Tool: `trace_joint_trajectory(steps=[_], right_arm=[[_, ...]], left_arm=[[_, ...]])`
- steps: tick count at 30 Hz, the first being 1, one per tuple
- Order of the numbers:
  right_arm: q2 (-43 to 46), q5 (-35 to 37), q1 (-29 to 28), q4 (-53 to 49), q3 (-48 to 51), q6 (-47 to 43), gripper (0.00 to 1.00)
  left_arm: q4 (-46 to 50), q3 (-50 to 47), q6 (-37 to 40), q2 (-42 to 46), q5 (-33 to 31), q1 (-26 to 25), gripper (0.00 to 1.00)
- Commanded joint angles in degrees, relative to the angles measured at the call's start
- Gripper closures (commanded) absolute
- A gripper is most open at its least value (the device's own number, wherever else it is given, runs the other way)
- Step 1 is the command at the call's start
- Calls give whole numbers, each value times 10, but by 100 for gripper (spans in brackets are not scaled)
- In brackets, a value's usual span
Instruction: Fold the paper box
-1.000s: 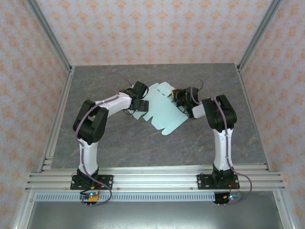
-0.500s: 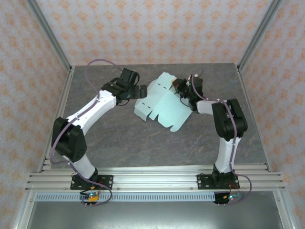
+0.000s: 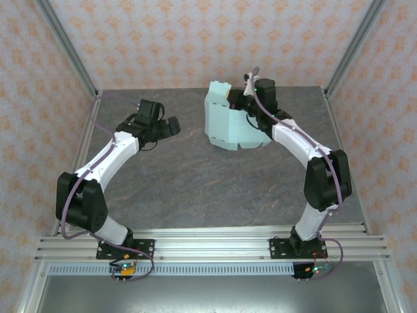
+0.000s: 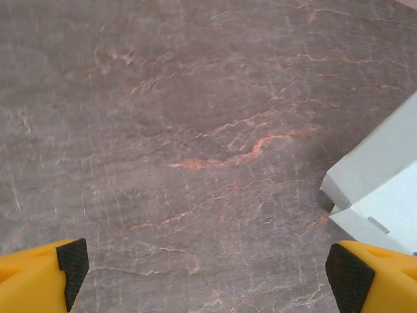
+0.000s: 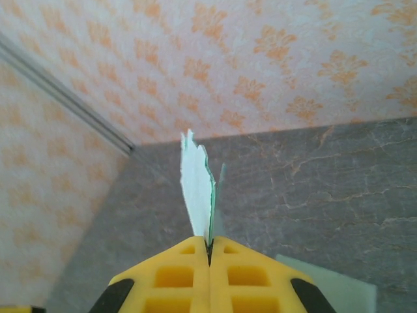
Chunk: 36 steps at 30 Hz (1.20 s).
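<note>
At the far side of the surface [image 3: 195, 189] the paper box [image 3: 228, 124] stands upright — right jaws pinched on a panel edge, likely steadying it, while the left jaws gape empty nearby, free to push a flap.

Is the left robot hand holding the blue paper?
No, the left gripper hangs open over bare table, apart from the paper box, which the right gripper pinches.
</note>
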<state>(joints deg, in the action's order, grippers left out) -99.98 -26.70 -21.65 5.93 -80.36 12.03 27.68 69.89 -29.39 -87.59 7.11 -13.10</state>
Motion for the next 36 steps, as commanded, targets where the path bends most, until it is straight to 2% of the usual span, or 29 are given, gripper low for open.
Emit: trace_joint_trajectory(steps=[1,4,7,11,13,18,24,27,32,36], right_arm=[[25,102,-56,-84,6,-149,99],[43,227,-128,-60,56,-196,99],[56,316,-196,-24,105,-219,98],[52,404,-285,-11,129,-238,87],[44,428,-322,-20,130,-236,76],[32,367,-360,-38,120,-221,75],[-8,243,-361,-100,71,-251,62],[-26,210,-366,-157,27,-253,56],[-29,220,-393,-190,-9,-262,47],[-23,233,-394,-198,-23,-228,41]], left_arm=[[-35,-12,-42,21,47,12,3],[-32,-22,-49,19,38,14,3],[-34,-31,-54,13,53,15,3],[-42,-57,-77,13,49,22,3],[-46,-67,-86,12,69,34,3],[-47,-112,-101,28,77,62,2],[-80,-208,-139,59,113,117,2],[-84,-253,-152,94,121,159,1],[-36,-254,-116,122,115,179,0],[-24,-237,-98,99,148,180,0]])
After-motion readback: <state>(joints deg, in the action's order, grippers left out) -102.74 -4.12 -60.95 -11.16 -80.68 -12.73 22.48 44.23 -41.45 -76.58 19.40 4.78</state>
